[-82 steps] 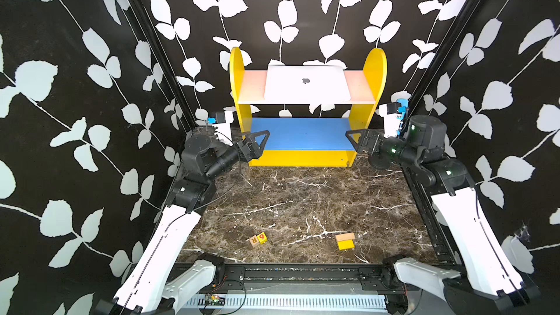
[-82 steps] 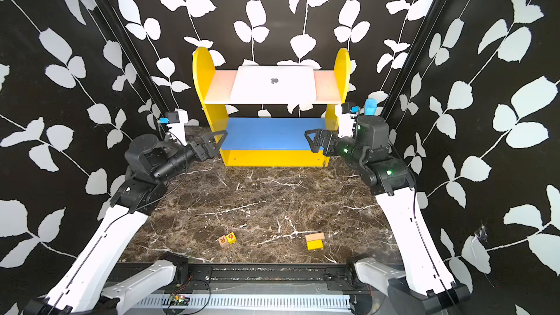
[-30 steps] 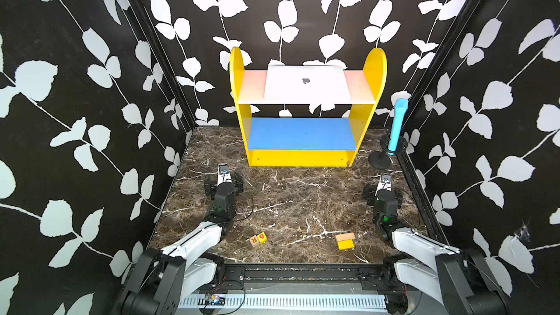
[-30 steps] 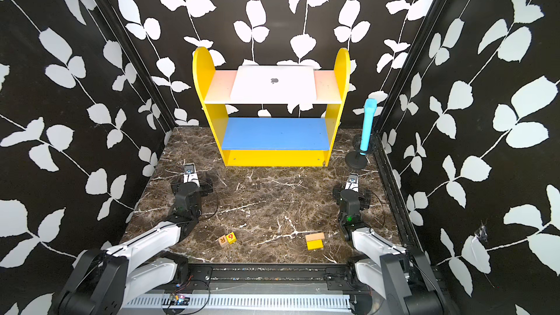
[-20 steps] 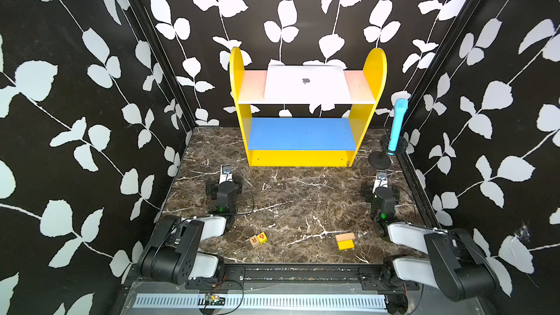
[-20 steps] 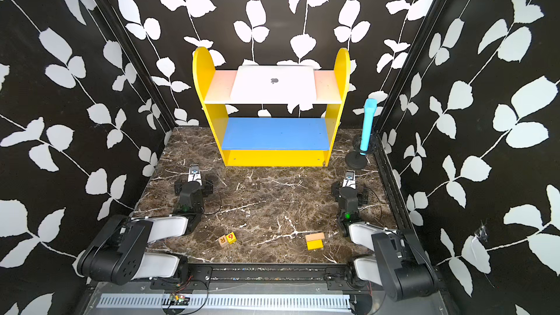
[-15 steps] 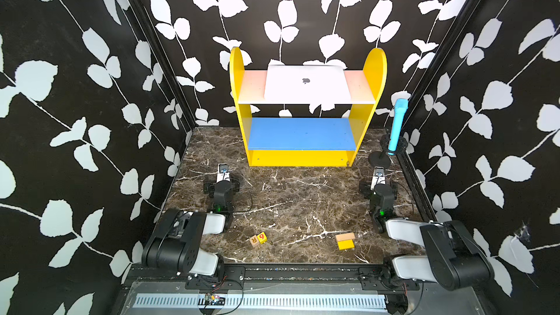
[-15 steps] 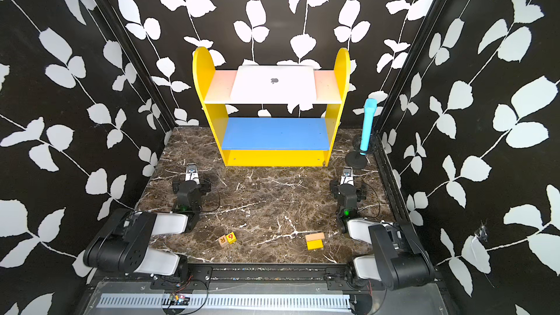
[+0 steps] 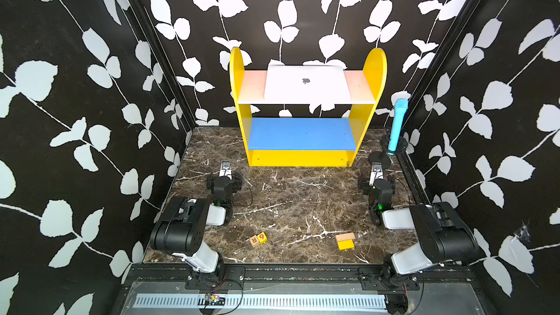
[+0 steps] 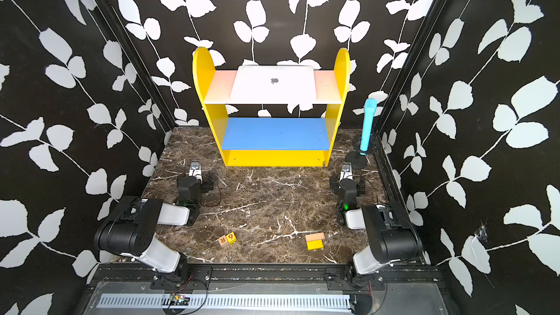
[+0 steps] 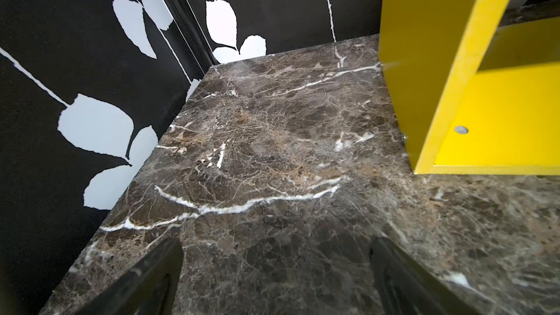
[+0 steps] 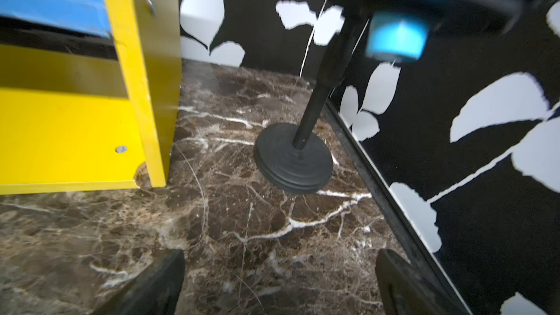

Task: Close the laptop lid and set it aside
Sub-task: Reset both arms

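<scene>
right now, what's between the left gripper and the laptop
From the left gripper: bare marble tabletop, then the yellow shelf unit, whose top shelf holds the laptop. Nothing else, in both top views.

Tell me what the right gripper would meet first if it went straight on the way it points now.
Probably the stand's round black base, directly ahead of the right gripper, whose jaws stand open. Only bare marble table lies between them, though height is unclear.

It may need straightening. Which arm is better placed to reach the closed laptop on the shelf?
Left, marginally. The left gripper and right gripper both rest open and low, about equally far from the laptop, but the blue microphone stand crowds the right one.
</scene>
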Robot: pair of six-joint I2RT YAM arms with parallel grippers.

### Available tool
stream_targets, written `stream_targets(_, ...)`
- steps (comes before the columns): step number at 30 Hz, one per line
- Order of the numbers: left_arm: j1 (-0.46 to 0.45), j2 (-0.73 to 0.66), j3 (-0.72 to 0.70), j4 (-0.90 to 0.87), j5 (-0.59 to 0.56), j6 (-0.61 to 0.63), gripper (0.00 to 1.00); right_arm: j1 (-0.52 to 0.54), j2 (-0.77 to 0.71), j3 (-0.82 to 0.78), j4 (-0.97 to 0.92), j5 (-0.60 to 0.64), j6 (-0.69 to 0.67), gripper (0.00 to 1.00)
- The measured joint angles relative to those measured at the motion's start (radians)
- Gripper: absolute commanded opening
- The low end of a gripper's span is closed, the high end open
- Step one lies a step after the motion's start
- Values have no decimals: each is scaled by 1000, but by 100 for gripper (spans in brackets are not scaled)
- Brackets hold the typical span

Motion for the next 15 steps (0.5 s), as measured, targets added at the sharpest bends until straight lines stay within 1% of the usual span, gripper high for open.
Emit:
stream_targets(7,2,0,1,-3,11,-2,99,-26,0,23,-41,-22,26,99)
stream_targets(15,2,0,1,-2,14,-2,98,-26,0,23,-68,-24,29,99)
